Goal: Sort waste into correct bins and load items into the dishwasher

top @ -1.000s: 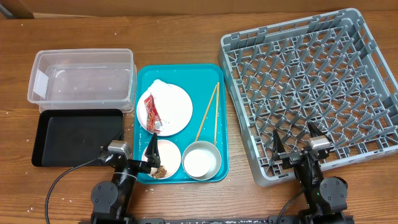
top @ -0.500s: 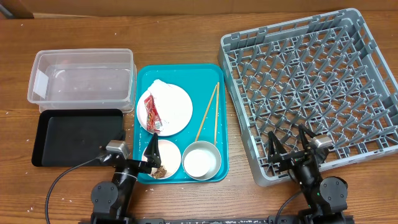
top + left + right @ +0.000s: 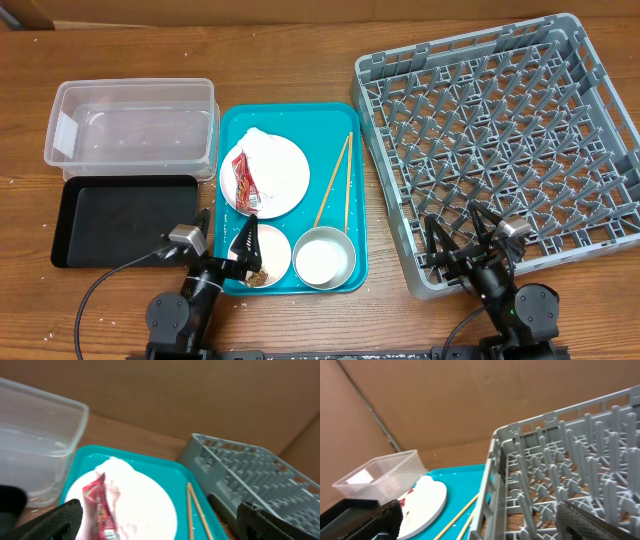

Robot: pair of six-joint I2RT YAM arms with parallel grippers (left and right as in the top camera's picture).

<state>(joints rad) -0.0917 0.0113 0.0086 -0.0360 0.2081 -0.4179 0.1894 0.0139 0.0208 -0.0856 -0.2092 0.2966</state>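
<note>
Right gripper (image 3: pixel 455 228) had slid left along near rim of large square grey plastic dish rack (image 3: pixel 500 130); jaws wide apart, empty. Left gripper (image 3: pixel 224 230) barely shifted, spread, empty, at edge of small pale bowl (image 3: pixel 264 246). Nothing sorted yet: red printed snack wrapper (image 3: pixel 245 183) lay on pale pinkish-white round plate (image 3: pixel 282 170), thin wooden chopsticks (image 3: pixel 335 185) beside it on teal serving tray (image 3: pixel 335 120).

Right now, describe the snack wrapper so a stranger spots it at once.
Find the teal tray between clear tub and grey rack. On its far half sits a round pale plate; the wrapper lies on its left side, the only red thing there.
</note>
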